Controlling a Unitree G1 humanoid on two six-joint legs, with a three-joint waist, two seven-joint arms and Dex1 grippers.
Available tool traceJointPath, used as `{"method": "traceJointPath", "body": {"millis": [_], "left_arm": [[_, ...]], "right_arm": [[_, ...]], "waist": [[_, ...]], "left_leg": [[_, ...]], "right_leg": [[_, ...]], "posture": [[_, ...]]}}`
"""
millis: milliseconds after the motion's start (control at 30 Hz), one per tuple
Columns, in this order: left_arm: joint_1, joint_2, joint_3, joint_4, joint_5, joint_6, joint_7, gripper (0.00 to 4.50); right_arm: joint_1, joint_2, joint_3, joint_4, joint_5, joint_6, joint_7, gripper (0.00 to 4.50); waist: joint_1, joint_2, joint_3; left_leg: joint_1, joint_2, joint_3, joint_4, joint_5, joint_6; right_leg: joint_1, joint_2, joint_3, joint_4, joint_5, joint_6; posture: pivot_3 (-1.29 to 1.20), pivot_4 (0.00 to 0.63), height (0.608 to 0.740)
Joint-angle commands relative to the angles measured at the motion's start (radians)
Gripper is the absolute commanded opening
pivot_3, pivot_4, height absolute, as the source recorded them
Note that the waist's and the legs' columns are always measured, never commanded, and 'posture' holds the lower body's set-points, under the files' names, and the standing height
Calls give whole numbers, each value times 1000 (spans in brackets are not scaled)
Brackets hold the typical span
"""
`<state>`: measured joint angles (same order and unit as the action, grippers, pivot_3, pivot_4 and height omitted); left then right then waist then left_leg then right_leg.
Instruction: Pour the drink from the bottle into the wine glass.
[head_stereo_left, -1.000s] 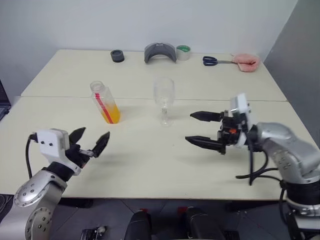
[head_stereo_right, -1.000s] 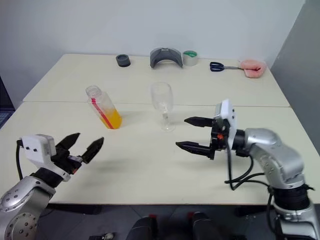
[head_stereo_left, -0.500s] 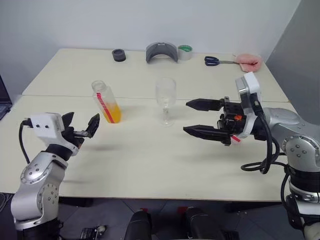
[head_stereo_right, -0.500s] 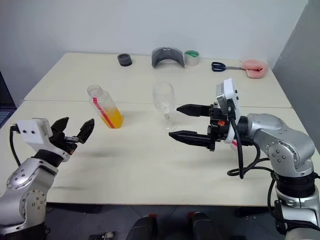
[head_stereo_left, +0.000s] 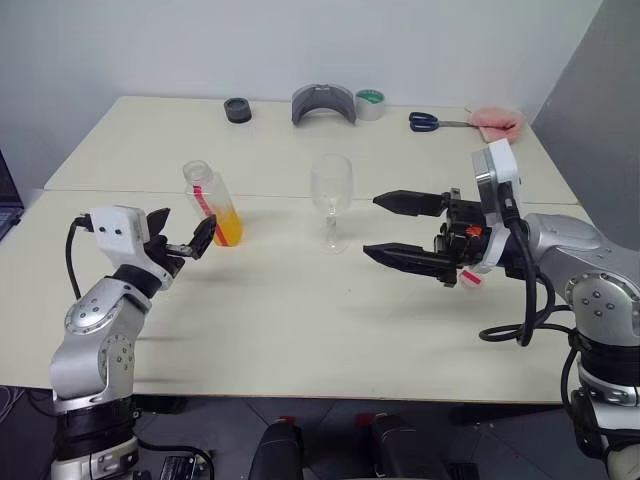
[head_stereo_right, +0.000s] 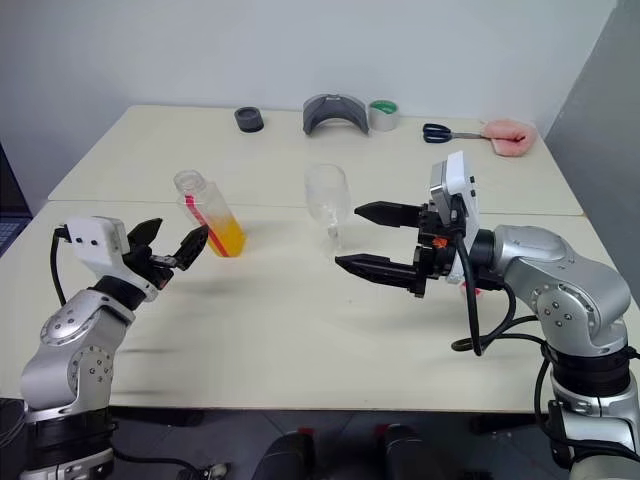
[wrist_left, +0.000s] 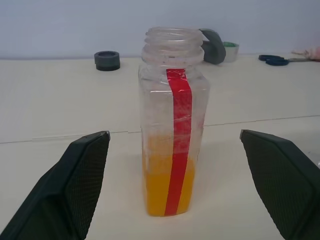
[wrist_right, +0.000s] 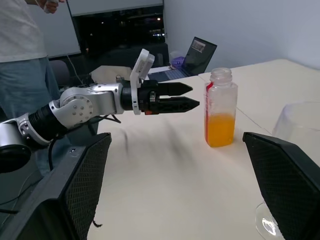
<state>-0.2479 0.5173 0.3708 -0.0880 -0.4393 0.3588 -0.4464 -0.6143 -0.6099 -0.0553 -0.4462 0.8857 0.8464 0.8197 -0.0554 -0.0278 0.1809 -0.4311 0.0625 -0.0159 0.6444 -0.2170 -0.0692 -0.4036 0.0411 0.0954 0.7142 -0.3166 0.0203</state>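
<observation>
The pale cream table (head_stereo_left: 300, 320) carries everything, and a seam runs across it just behind the bottle and the glass. The right gripper (head_stereo_left: 400, 228) hangs above the tabletop just to the right of the wine glass, pointing toward it, its two black fingers spread as wide as they go and holding nothing. The left gripper (head_stereo_left: 180, 238) sits low at the left, aimed at the bottle, its fingers likewise wide apart and empty; in the left wrist view the bottle stands between the two finger pads (wrist_left: 82, 175) with clear space on both sides.

The wine glass (head_stereo_left: 331, 200) stands upright near the table's middle, clear, with a rounded bowl, thin stem and round foot, and it looks empty. The bottle (head_stereo_left: 212, 203) stands to its left, well apart from it, just ahead of the left gripper's fingertips. It is clear plastic with squarish sides and a threaded neck, uncapped, with a red stripe running down one face. The drink (wrist_left: 165, 192), an orange-yellow liquid, fills roughly its lower third.

Along the far edge lie a grey curved object (head_stereo_left: 323, 104), blue-handled scissors (head_stereo_left: 428, 122), a roll of tape (head_stereo_left: 369, 103) and a small dark round object (head_stereo_left: 238, 110)
</observation>
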Motion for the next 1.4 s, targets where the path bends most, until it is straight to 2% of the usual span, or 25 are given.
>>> {"method": "traceJointPath", "body": {"millis": [33, 600, 1033, 1133, 1333, 1400], "left_arm": [[-37, 19, -11, 23, 20, -48, -21, 4500], [-221, -26, -83, 288, 86, -206, -39, 4500], [-316, -31, -91, 509, 140, -343, -46, 4500], [-330, -27, -93, 539, 144, -364, -57, 3876], [-346, -25, -92, 565, 149, -381, -70, 2010], [-349, -24, -90, 570, 151, -382, -73, 1770]], "right_arm": [[-10, 2, -25, -31, 11, -21, -21, 4491], [-10, 0, -18, -23, 0, -40, -58, 4491], [10, -6, -32, -29, 1, -47, -88, 4491], [12, -7, -31, -31, -1, -50, -92, 4500], [13, -2, -29, -32, 1, -52, -103, 4500], [12, -3, -26, -30, -5, -56, -105, 4500]], "waist": [[0, 0, 0], [2, 0, 0], [2, 0, 0], [3, 0, 0], [2, 0, 0], [3, 0, 0]], "left_leg": [[0, 0, 0, 0, 0, 0], [-1, 0, 0, 0, 0, 0], [-1, 0, 0, 0, 0, 0], [-1, 0, 0, 0, 0, 0], [-1, 0, 0, 0, 0, 0], [-1, 0, 0, 0, 0, 0]], "right_leg": [[0, 0, 0, 0, 0, 0], [0, 0, 0, 0, 0, 0], [0, 0, -1, 0, 0, 0], [0, 0, -1, 0, 0, 0], [0, 0, -1, 0, 0, 0], [0, 0, -1, 0, 0, 0]], "posture": [[0, 150, 740], [0, 150, 740], [0, 150, 740], [0, 150, 740], [0, 150, 740], [0, 150, 740]]}}
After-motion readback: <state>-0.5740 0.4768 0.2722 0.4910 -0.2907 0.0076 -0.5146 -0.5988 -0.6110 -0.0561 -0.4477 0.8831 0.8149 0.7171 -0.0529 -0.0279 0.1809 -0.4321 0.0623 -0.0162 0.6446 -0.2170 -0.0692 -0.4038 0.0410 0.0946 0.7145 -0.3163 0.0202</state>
